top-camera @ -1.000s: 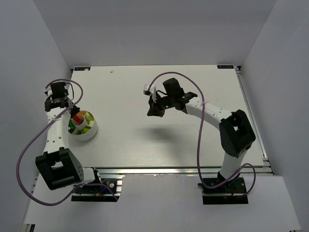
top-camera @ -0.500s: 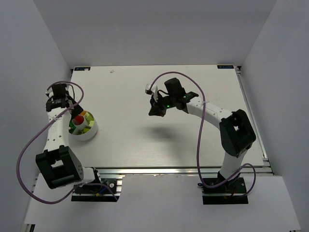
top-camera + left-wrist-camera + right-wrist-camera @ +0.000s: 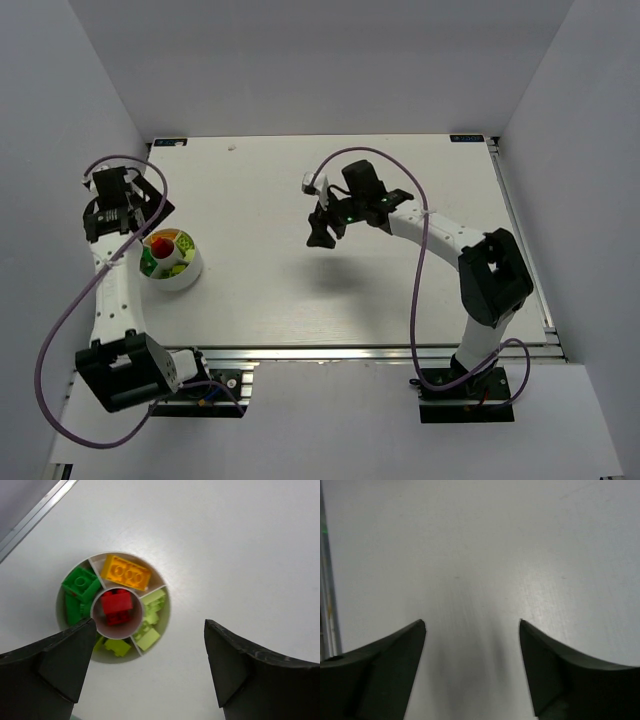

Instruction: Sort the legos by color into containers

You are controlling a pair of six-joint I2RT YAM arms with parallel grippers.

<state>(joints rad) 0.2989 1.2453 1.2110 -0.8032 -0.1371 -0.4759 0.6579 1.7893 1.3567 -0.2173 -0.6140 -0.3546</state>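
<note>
Top, left-wrist and right-wrist views of a two-arm sorting bench. Left gripper (image 3: 150,624): hangs above the white dish (image 3: 168,600) with jaws spread wide and nothing between them, dark fingers (image 3: 60,665) framing the lower corners of the wrist view. Dish: round, split into a centre cup and outer wedges, standing near the left edge of the table (image 3: 300,290), close to the aluminium rail (image 3: 35,517). Legos, all inside the dish, sorted by colour: red brick (image 3: 116,606) in the centre cup; orange brick (image 3: 125,572) in the top wedge; dark green bricks (image 3: 80,585) in the left wedge, partly hidden behind the left finger; lime green bricks (image 3: 151,604) in the right wedge; yellowish brick (image 3: 117,647) in the bottom wedge, its exact shade hard to tell. Right gripper (image 3: 471,622): held well apart from the dish, over bare table surface near the middle, jaws parted and empty, only its own shadow below. In the top view, right gripper tilted down toward the table, with purple cables (image 3: 415,290) looping along both arms.
</note>
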